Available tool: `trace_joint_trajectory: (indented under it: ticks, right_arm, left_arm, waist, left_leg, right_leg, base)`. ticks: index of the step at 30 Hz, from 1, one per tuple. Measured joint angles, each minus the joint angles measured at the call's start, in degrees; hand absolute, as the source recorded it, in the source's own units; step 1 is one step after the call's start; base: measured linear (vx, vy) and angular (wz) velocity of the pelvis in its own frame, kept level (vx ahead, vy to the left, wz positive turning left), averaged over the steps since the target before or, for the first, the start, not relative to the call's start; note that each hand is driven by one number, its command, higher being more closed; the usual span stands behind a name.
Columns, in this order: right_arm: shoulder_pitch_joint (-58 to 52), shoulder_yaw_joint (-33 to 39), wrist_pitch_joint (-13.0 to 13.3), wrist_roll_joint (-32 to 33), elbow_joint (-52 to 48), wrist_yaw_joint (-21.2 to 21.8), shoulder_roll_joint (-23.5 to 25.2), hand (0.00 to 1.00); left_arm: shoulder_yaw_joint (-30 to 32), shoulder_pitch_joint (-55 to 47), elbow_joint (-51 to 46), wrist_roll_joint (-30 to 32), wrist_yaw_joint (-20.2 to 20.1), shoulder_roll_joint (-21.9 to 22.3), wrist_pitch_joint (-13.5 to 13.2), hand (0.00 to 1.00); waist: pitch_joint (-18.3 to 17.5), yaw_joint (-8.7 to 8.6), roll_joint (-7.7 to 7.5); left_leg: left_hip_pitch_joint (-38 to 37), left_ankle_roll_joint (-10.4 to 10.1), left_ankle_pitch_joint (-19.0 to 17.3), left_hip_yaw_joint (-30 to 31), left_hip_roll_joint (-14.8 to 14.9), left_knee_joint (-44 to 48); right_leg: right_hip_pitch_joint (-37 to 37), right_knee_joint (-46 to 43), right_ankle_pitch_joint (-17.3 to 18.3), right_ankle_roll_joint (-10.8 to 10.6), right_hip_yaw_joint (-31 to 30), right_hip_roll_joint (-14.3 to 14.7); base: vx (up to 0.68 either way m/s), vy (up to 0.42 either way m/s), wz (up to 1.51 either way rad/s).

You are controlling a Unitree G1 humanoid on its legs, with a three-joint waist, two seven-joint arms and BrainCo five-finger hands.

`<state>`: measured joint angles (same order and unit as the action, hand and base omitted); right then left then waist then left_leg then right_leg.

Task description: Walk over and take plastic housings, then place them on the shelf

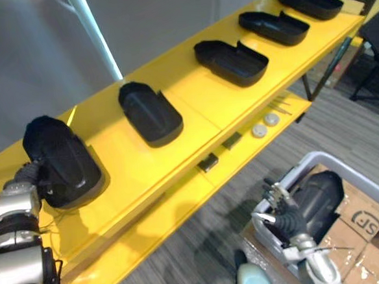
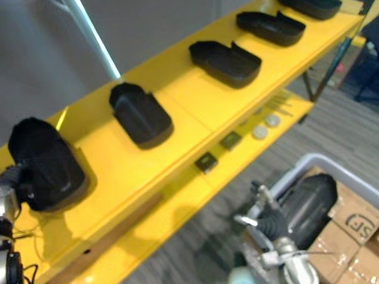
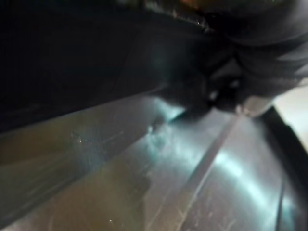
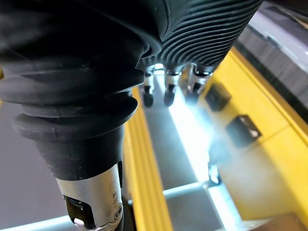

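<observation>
Shelf point(image 1: 194, 109), yellow and two-tiered, runs slantwise from the near left to the far right. In front of the shelf's lower tier stands a grey bin point(image 1: 365, 183), with cardboard boxes point(image 1: 364, 224) inside it.

Five black plastic housings lie in a row along the shelf's top tier, each apart from the next: the left-end housing point(image 1: 64, 160), the second housing point(image 1: 150, 113), the third housing point(image 1: 231, 61), the fourth housing point(image 1: 274, 27) and the far-end housing point(image 1: 311, 3). A sixth housing point(image 1: 317, 198) lies in the bin, off the shelf.

The left hand point(image 1: 34, 175) is at the shelf's left end, against the near side of the left-end housing. Its fingers can't be made out against that housing, so I cannot tell whether they grip it.

The right hand point(image 1: 282, 215) hangs in front of the shelf at the bin's near rim, just beside the sixth housing. Its fingers point(image 4: 168, 94) are loose and fairly straight, holding nothing.

On the shelf's lower tier sit two dark square pieces point(image 1: 208, 161) and, nearer the shelf's right end, two pale round discs point(image 1: 260, 131).
</observation>
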<state>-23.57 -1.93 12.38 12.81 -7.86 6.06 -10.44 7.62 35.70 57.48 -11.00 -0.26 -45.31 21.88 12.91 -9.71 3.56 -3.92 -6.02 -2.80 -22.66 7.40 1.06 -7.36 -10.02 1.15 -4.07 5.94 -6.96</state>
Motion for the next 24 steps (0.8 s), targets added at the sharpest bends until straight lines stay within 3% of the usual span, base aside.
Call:
trace_joint_trajectory:
  ticks: [14,15,24]
  right_arm:
    - [-0.2,-0.4,-1.5,4.6,-0.7,-0.8,-2.9,0.0]
    - [-0.2,-0.4,-1.5,4.6,-0.8,-0.6,-3.0,0.0]
    - [-0.1,1.4,-1.4,5.6,-2.6,1.6,-3.5,0.0]
  left_arm:
    - [-0.7,-1.9,0.7,-0.3,2.1,-1.6,-0.2,1.0]
    - [-1.6,-1.9,0.7,-0.3,2.5,-1.7,-0.3,0.0]
    - [-1.7,-1.7,0.6,-0.3,10.0,-1.9,-0.6,0.0]
  waist:
    - [3.7,-1.44,0.52]
    - [3.7,-1.79,0.53]
    - [5.0,-2.48,1.0]
  left_leg:
    - [1.5,0.5,-2.3,-3.0,0.3,4.8]
    - [1.9,0.5,-2.4,-2.9,0.3,5.2]
    - [2.0,0.2,-3.3,-4.2,0.8,6.5]
  right_leg:
    - [-2.8,-4.5,1.4,-0.4,-2.8,-0.2]
    - [-3.0,-4.5,1.3,-0.5,-2.9,-0.3]
    - [-3.8,-5.3,1.3,-0.4,-4.2,-0.1]
  base:
    - [-0.04,-0.009,-0.09]
    - [0.01,0.008,0.04]
    - [0.0,0.006,-0.06]
